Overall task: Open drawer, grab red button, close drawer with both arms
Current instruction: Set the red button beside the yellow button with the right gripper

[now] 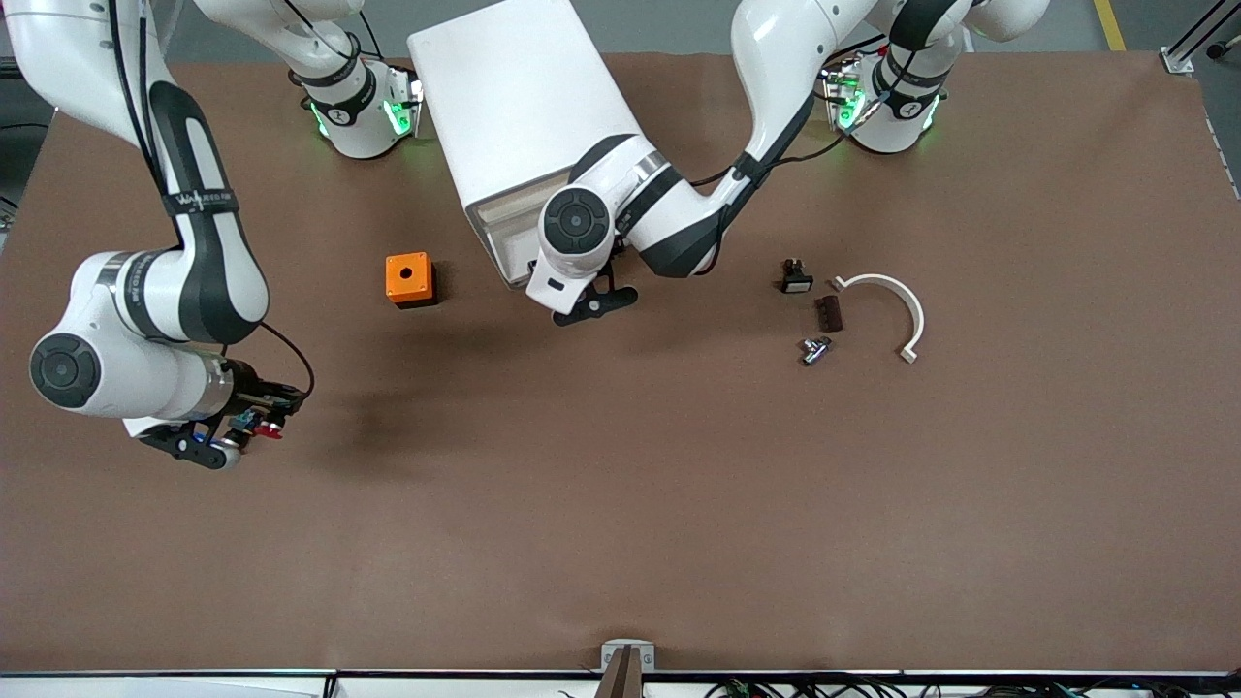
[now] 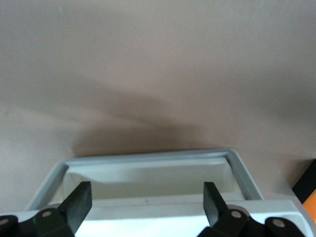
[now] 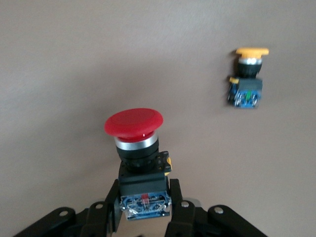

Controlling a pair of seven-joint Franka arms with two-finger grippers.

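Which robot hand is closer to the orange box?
The left. The left gripper, open, is at the cabinet's drawer, beside the orange box. The right gripper is toward the right arm's end of the table, shut on the red button.

Brown table (image 1: 620,504), white cabinet (image 1: 514,107), orange box (image 1: 408,279), yellow-capped button (image 1: 796,278), curved white bracket (image 1: 897,305), small metal part (image 1: 814,350)

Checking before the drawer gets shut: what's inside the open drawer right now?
The left wrist view shows the open drawer with bare white floor and walls, nothing in the visible part. The open left claw hides its near edge. The red button sits in the shut right claw.
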